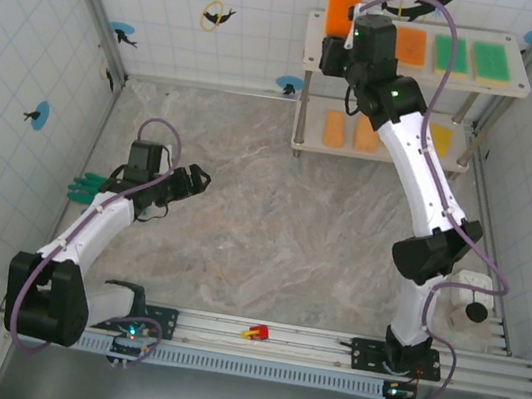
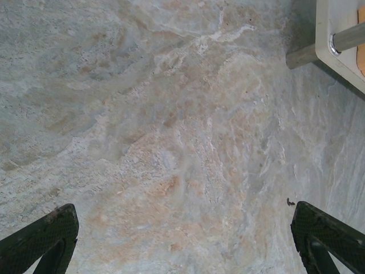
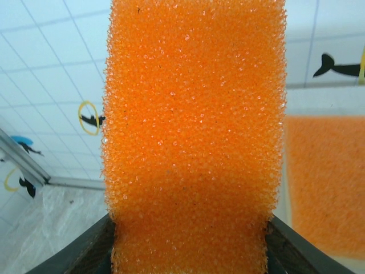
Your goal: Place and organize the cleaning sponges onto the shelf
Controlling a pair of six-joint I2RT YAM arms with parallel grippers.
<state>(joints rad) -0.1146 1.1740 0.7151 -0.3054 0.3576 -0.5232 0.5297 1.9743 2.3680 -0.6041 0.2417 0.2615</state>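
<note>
1. Top external view: The shelf (image 1: 511, 89) stands at the far right of the counter (image 1: 238, 246). The right arm (image 1: 420, 184) reaches to the left end of the upper board, where the held orange sponge (image 1: 344, 9) is. Whether that sponge rests on the board or hangs just above it cannot be told. Further right on the upper board lie a second orange sponge (image 1: 412, 46) and two green sponges (image 1: 452, 55) (image 1: 490, 61). The lower board carries two pale orange sponges (image 1: 334, 129) (image 1: 365, 134) and a yellow sponge (image 1: 441, 138). The left fingers (image 1: 194, 176) are over bare counter, well apart from the shelf.
2. Left wrist view: The left fingers (image 2: 45, 240) are spread wide with nothing between them. A shelf leg (image 2: 348, 37) shows at the upper right.
3. Right wrist view: The right fingers (image 3: 85, 254) pinch the held orange sponge (image 3: 194, 131), one on each side. The second orange sponge (image 3: 325, 182) lies flat to its right.
</note>
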